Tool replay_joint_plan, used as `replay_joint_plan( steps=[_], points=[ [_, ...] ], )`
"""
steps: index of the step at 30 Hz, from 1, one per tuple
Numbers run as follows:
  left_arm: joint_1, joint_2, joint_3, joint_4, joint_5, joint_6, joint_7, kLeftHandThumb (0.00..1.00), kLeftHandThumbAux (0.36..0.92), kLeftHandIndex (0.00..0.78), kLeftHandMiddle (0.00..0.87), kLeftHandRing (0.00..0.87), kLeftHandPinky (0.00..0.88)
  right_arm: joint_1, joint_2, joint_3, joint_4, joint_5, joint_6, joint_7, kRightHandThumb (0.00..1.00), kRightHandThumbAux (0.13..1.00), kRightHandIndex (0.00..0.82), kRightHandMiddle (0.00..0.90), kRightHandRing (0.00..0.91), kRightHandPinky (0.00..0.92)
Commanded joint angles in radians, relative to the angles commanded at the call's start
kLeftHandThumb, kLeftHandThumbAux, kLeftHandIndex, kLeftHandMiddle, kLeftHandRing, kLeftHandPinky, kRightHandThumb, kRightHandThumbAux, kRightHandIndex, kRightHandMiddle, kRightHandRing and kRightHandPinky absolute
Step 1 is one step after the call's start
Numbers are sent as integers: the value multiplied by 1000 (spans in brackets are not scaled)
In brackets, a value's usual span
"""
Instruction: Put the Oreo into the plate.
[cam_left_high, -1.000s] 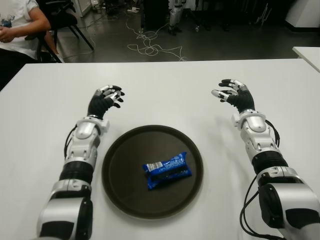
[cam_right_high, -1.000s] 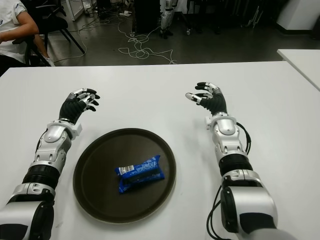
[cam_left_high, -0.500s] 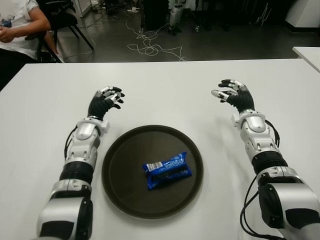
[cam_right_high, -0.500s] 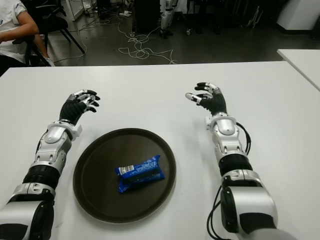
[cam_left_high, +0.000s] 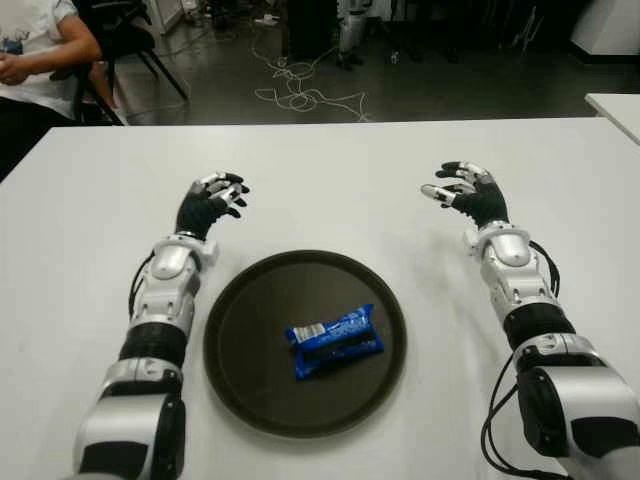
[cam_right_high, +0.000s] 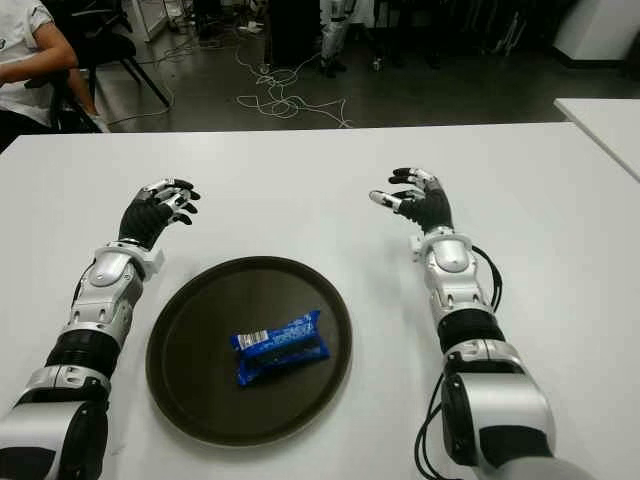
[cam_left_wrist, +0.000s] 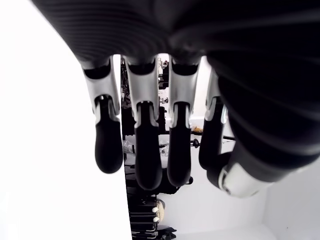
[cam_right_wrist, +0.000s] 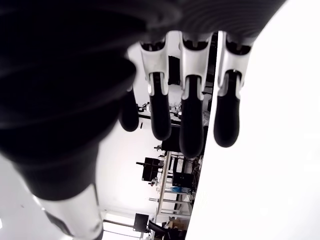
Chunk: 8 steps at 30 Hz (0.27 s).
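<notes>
The plate (cam_left_high: 240, 390) is dark brown, almost black, plain with no pattern. On the plate lies the Oreo (cam_left_high: 333, 341), a bright blue packet with a small white patch near its left end and dark printed shapes along the middle. The table (cam_left_high: 90, 230) around the plate is plain white. To the left of the plate, the left hand (cam_left_high: 208, 203) has black fingers with silver-white joints, and its forearm is silver with black bands. To the right of the plate, the right hand (cam_left_high: 468, 192) has the same black and silver colours.
</notes>
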Motion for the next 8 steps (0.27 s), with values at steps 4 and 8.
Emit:
replay_joint_plan(
  steps=[4,8],
  points=[
    [0,-1,0,1,1,-3,1,833,673,419,467,512,574,1,1,-1,3,1,-12,2,70,836,338,469,500,546],
    [-1,-2,1,4,-1,-5,1,834,672,419,467,512,570,1,2,-2,5,2,-17,3,62,837,339,459,495,537]
  ],
)
